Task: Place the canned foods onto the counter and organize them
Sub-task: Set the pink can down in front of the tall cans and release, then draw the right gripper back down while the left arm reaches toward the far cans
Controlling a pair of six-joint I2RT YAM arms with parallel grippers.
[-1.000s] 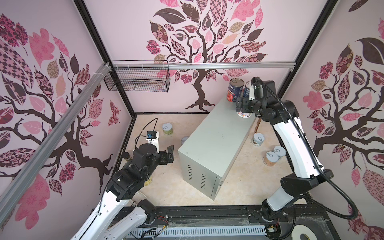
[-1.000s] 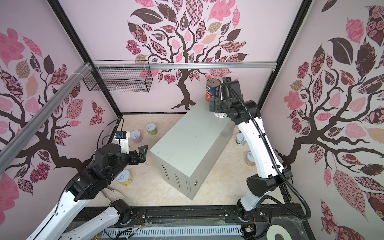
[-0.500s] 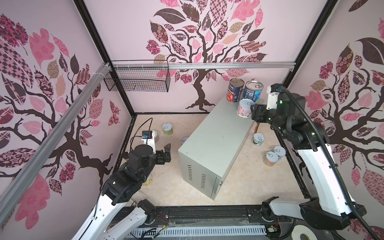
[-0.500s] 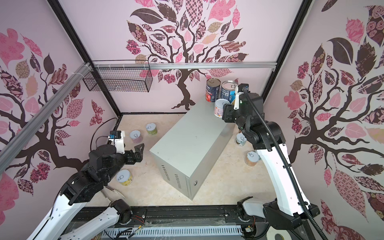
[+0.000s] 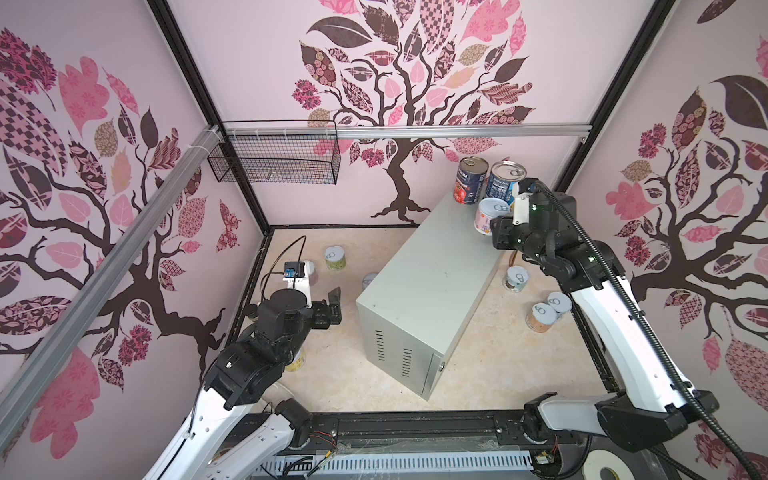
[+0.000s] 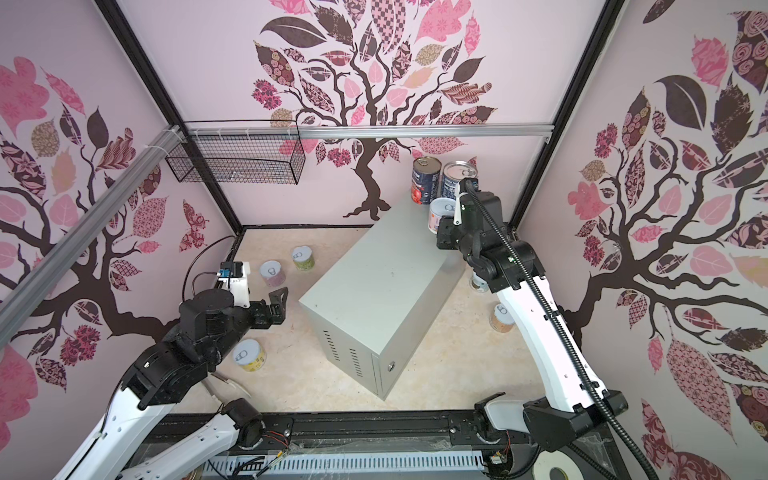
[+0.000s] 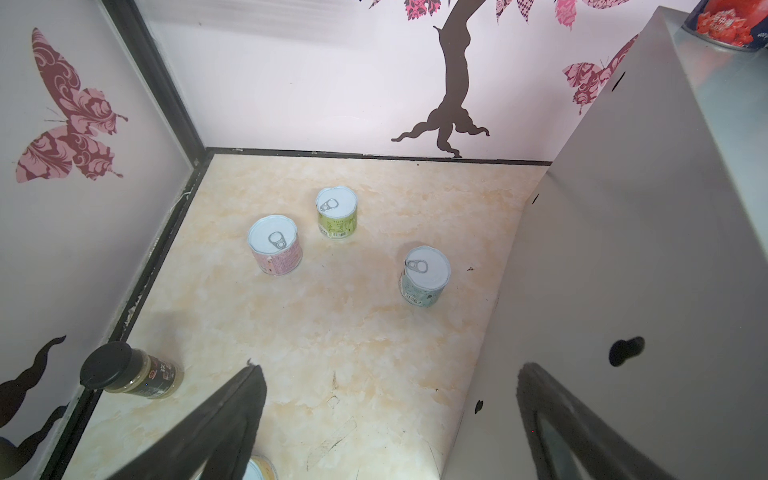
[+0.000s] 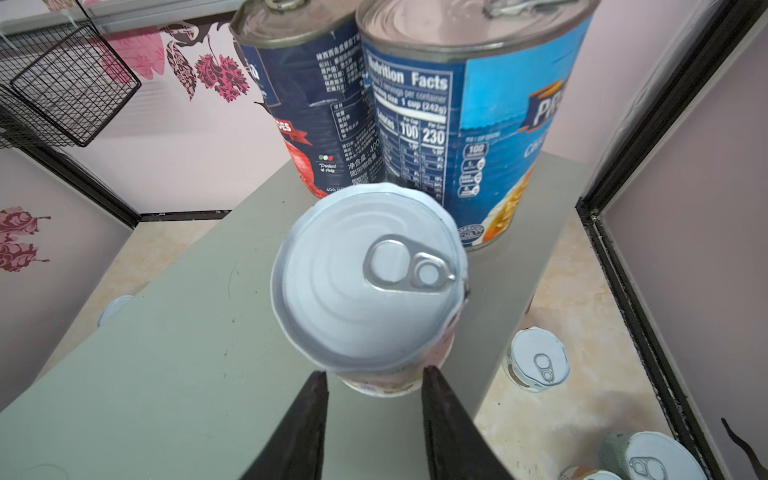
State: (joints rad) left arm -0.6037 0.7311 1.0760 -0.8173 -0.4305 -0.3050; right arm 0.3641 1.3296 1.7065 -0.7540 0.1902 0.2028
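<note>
1. The grey metal worktop (image 5: 424, 286) lies slantwise on the beige floor (image 5: 345, 374), with its vented end toward the robot's base.
2. Three tins stand upright at its far end. A tall dark blue and red can (image 5: 471, 180) and a tall blue can (image 5: 503, 183) are close side by side at the back, and a short pink can (image 5: 489, 216) is just in front of them.
3. The right end effector (image 8: 376, 376) is partly closed, with only a narrow gap between its fingers, and grips nothing. Its tips sit just beside the near side of the short pink can, low over the worktop.
4. The left end effector (image 5: 331, 306) is spread wide and empty. It hovers over the floor beside the worktop's left long side.
5. Four short tins are on the floor to the left:
   - a green can (image 5: 335, 257);
   - a second pink can (image 6: 272, 272);
   - a pale teal can (image 7: 424, 276) just beside the worktop;
   - a yellow can (image 6: 248, 354) partly under the left arm.
6. Three more are on the floor to the right. A lone can (image 5: 516, 278) stands near the worktop, and a grey-lidded can (image 5: 559, 301) touches an orange can (image 5: 542, 316).
7. A dark-lidded jar (image 7: 131, 372) stands by the left wall.
</note>
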